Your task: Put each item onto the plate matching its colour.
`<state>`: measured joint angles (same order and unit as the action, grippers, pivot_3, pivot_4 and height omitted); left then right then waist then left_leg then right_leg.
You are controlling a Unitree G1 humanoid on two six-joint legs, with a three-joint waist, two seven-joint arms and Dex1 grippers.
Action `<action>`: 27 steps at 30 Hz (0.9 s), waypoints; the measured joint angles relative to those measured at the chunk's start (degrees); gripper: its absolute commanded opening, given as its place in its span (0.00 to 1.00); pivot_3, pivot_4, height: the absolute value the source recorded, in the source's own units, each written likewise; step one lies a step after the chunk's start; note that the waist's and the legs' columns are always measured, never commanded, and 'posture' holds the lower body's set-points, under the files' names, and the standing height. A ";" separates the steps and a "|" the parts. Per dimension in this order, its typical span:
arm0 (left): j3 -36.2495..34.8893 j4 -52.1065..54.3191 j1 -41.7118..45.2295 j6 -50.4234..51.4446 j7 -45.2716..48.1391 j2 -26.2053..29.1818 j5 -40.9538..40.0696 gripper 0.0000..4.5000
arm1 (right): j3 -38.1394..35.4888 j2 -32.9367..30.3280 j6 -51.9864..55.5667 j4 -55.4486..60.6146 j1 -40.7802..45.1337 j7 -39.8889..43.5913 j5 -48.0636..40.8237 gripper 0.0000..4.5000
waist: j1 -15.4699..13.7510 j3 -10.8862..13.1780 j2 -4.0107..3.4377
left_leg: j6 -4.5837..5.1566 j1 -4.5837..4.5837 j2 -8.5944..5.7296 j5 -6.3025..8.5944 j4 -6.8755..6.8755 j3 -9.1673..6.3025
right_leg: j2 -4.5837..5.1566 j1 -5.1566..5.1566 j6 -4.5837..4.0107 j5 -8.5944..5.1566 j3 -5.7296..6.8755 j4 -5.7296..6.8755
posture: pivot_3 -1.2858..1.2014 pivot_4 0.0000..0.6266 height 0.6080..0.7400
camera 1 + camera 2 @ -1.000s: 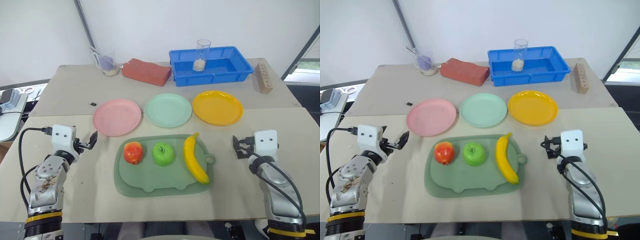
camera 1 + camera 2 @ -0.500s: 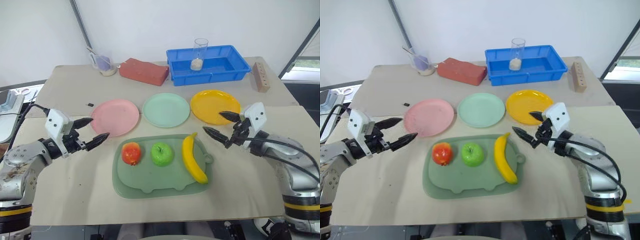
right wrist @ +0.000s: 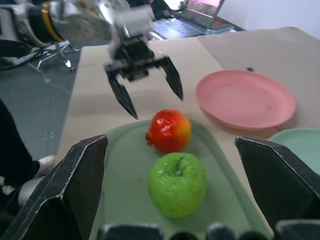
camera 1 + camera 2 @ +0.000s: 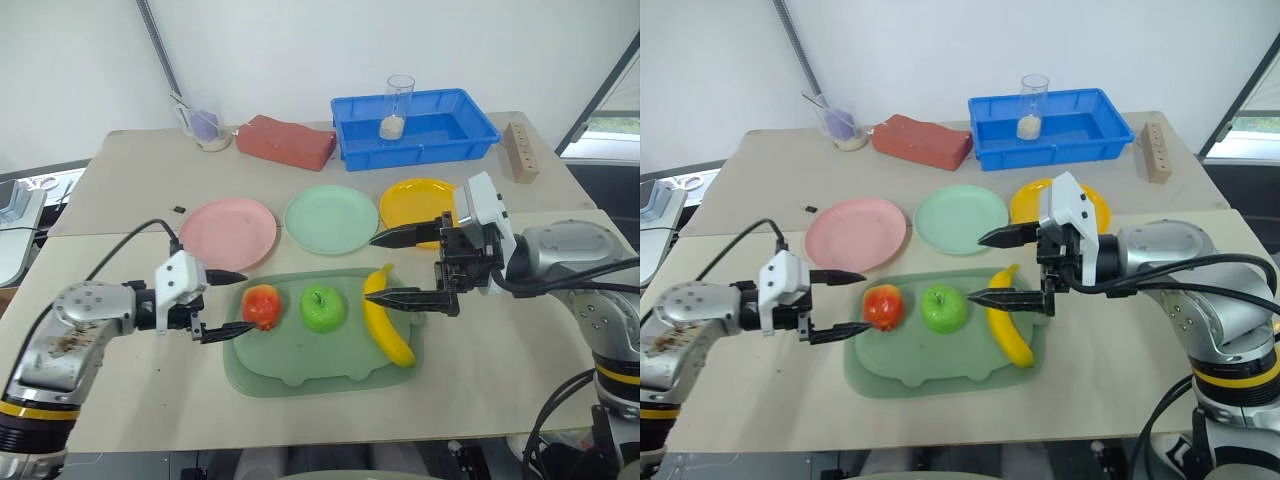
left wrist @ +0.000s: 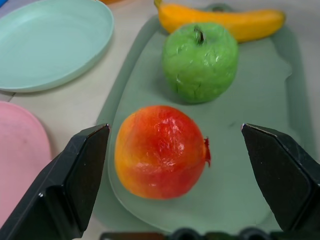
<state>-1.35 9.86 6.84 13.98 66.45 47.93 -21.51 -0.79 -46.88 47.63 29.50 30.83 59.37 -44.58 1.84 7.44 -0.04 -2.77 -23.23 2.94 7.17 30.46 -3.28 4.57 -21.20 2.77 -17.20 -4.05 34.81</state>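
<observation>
Both grippers had swung in over the green tray (image 4: pixel 300 372), jaws wide and empty: left gripper (image 4: pixel 228 304) just beside the red-orange fruit (image 4: pixel 262 306), right gripper (image 4: pixel 391 268) above the banana (image 4: pixel 385 320). All three fruits sat on that tray, so I judged grasping came next.

The red-orange pomegranate (image 4: pixel 262 306) sits upright just ahead of the spread left gripper (image 4: pixel 230 303). The green apple (image 4: pixel 324 307) stands beyond it. The yellow banana (image 4: pixel 386 322) lies curved under the wide-open right gripper (image 4: pixel 378 268). Pink plate (image 4: pixel 229 233), mint plate (image 4: pixel 332 218) and yellow plate (image 4: pixel 412 203) lie bare beyond.
</observation>
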 measured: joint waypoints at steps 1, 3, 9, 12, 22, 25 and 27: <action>0.90 -0.95 0.04 -1.18 0.01 -0.70 1.01 1.00 | 0.00 -0.01 0.81 0.43 0.16 -0.48 -0.83 1.00 | -0.06 0.00 0.00 | 0.00 0.00 0.00 0.00 0.00 0.01 | 0.00 0.00 0.00 0.00 -0.01 0.01 | 0.52 0.24 1.00; 1.77 -2.40 1.02 -2.73 -0.32 -1.60 2.20 1.00 | -0.03 -0.03 2.02 1.08 0.27 -1.28 -1.96 1.00 | -0.24 0.00 0.02 | 0.00 0.01 0.02 0.00 0.00 0.01 | -0.02 -0.01 0.00 0.00 0.00 0.03 | 0.52 0.24 1.00; 3.62 -8.78 4.40 -7.53 -0.58 -3.66 5.73 1.00 | -0.24 -0.68 3.33 2.50 0.70 -3.44 -4.04 1.00 | -0.81 -0.03 -0.02 | 0.00 0.01 0.02 0.00 0.01 0.04 | -0.02 -0.02 0.00 0.00 -0.01 0.03 | 0.52 0.24 1.00; 4.14 -11.05 5.20 -9.46 -0.61 -4.83 6.55 1.00 | -0.47 -1.11 3.41 2.59 0.71 -4.16 -4.49 1.00 | -0.87 -0.03 -0.02 | 0.01 0.01 0.02 -0.01 0.05 0.05 | -0.02 0.00 0.00 0.01 -0.01 0.05 | 0.52 0.24 1.00; 4.89 -12.35 6.20 -11.52 -0.60 -6.82 7.39 0.67 | -0.69 -1.68 4.27 2.69 0.72 -6.22 -6.29 1.00 | -1.20 -0.06 -0.07 | 0.01 -0.01 0.02 -0.01 0.21 0.07 | -0.02 0.09 0.01 0.01 -0.01 0.09 | 0.52 0.24 1.00; 4.81 -12.36 6.21 -11.46 -0.59 -7.07 7.24 0.60 | -0.69 -1.68 4.27 2.69 0.78 -6.71 -6.31 1.00 | -1.21 -0.07 -0.08 | 0.01 -0.01 0.02 -0.01 0.23 0.07 | -0.01 0.10 0.00 0.01 0.00 0.10 | 0.52 0.24 1.00; 4.69 -12.36 6.20 -11.32 -0.59 -7.25 6.94 0.56 | -0.68 -1.68 4.27 2.69 0.83 -6.86 -6.31 1.00 | -1.20 -0.07 -0.08 | 0.01 -0.01 0.02 -0.01 0.23 0.07 | -0.01 0.10 0.00 0.01 -0.01 0.10 | 0.52 0.24 1.00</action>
<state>3.34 -2.50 13.04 2.66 65.86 40.68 -14.57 -1.48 -48.56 51.89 32.19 31.66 52.51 -50.89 0.63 7.37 -0.12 -2.76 -23.24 2.96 7.16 30.69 -3.21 4.56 -21.11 2.77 -17.19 -4.06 34.92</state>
